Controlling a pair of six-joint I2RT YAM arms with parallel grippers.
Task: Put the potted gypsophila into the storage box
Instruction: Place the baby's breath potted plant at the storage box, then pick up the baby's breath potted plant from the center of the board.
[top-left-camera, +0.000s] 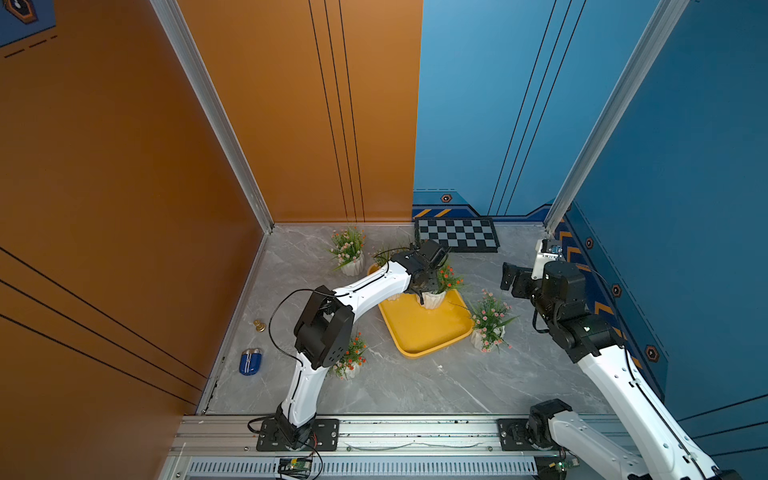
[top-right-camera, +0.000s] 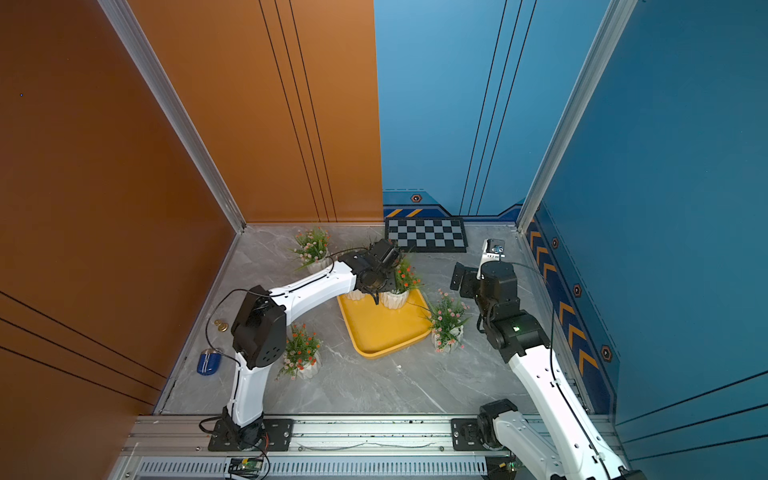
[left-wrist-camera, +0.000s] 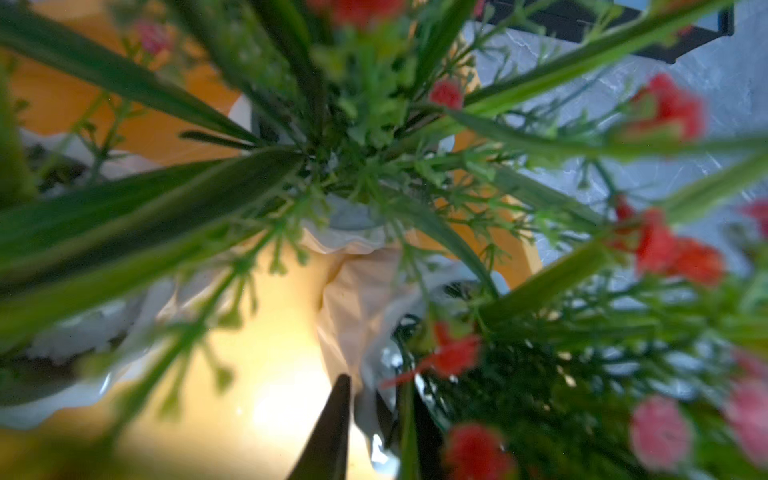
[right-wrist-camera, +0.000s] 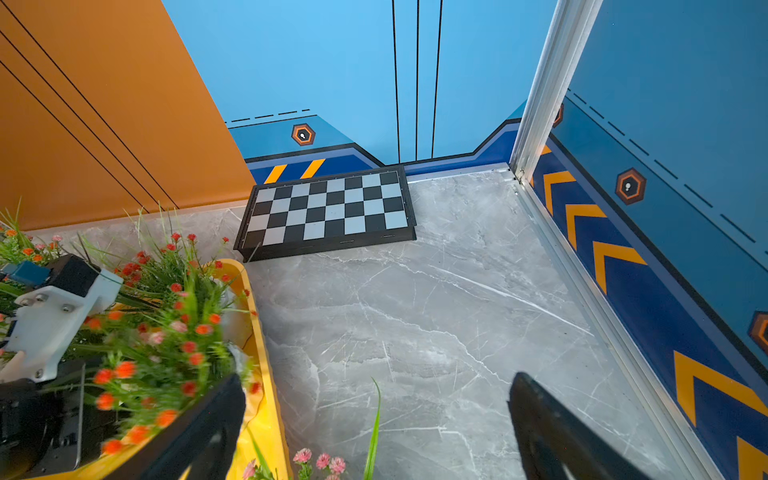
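The grey bench (top-left-camera: 415, 386) carries the yellow storage box (top-left-camera: 428, 332). My left tool (top-left-camera: 423, 296) reaches down at the box's far end. My right tool (right-wrist-camera: 374, 388) hangs wide open and empty off the box's right side. One potted gypsophila (top-left-camera: 434, 297) stands upright inside the box, against the left tool. Foliage smothers the wrist view, so I cannot tell whether the jaws clamp it or stand clear. A second gypsophila (top-left-camera: 490, 328) stands just beside the box's right edge. The danger, I judge, is that stems snagged on a finger could tip the pot over the low rim.
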